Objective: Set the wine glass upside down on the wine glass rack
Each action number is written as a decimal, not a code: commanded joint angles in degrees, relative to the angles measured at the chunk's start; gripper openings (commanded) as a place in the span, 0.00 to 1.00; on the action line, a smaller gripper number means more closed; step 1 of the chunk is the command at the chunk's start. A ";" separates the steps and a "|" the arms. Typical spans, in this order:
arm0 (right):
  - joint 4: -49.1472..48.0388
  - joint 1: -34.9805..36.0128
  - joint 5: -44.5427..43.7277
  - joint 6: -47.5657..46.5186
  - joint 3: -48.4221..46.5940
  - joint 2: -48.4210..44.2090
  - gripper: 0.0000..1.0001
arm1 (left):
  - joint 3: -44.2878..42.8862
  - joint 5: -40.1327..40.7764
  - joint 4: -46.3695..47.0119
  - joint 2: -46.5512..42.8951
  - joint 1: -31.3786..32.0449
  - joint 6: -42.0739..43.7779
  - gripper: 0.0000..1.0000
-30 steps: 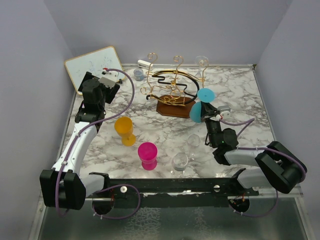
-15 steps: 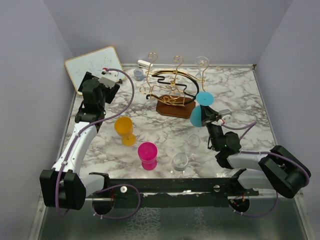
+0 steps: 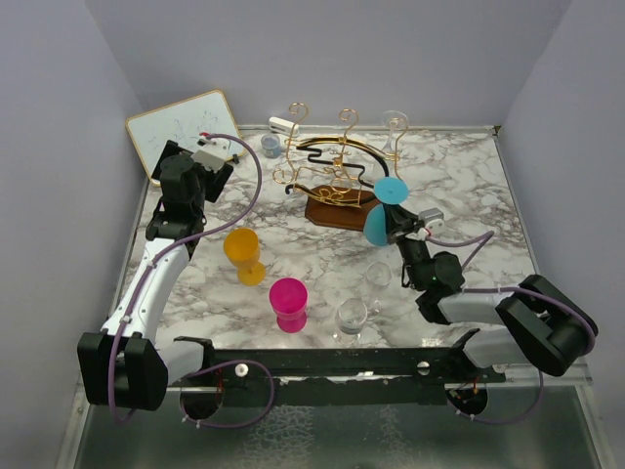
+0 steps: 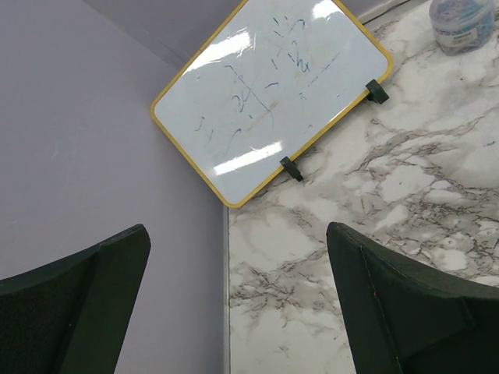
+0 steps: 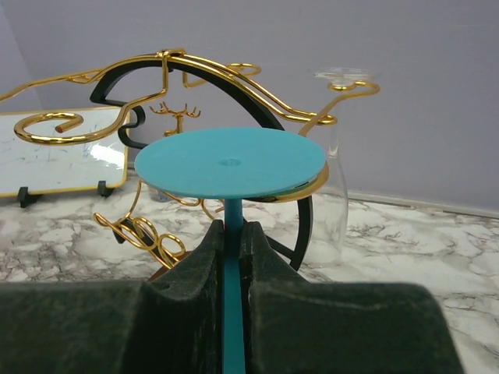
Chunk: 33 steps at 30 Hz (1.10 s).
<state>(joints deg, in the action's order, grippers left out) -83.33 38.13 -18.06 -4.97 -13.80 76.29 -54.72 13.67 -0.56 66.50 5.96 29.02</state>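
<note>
Wine glass (image 5: 230,164), foot uppermost, stem pinched in right claw (image 5: 232,238), has shifted leftward toward centre-frame rack (image 3: 332,210), so hanging looks near; left claw (image 4: 238,312) gapes wide.

Glossy gold-wire wine glass rack (image 3: 332,209), wood base; teal wine glass (image 5: 230,164) matt plastic.

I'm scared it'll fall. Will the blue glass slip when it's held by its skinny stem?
Possibly: the teal glass looks smooth, and the right gripper pinches only its thin stem, so it might swivel. It looks plastic, probably light.
</note>
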 commanded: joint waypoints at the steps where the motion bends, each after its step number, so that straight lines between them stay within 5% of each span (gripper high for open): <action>1: -8.28 0.05 0.57 0.34 -2.66 2.72 0.01 | 0.05 1.97 0.62 -1.55 -0.51 -0.25 0.99; 7: -10.21 0.10 -0.99 -0.47 -4.27 5.29 0.02 | -0.28 1.67 0.51 -1.16 -0.52 -0.88 0.99; 13: -10.80 0.10 -2.20 -1.15 -3.48 4.10 0.33 | -0.40 1.54 0.30 -0.89 -0.60 -0.85 0.99; 21: -5.53 0.10 -3.47 -2.03 -1.40 -3.50 0.40 | -2.90 0.03 -4.91 -0.85 -0.73 -4.36 0.99; 25: -4.87 0.10 -5.22 -3.10 -0.51 -5.52 0.45 | -5.57 -3.32 -11.48 -0.78 -0.86 -6.50 0.99; 28: -2.37 0.10 -4.81 -3.69 0.14 -7.87 0.69 | -9.62 -8.81 -21.53 -0.54 -0.86 -6.57 0.99; 33: 10.44 0.10 -1.76 0.36 1.11 -16.96 0.79 | -15.16 -16.86 -34.64 -0.27 -0.86 -5.40 0.99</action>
<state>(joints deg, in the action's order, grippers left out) -80.53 38.17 -21.43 -6.96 -13.82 66.22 -65.28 5.93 -20.86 66.37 5.34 23.81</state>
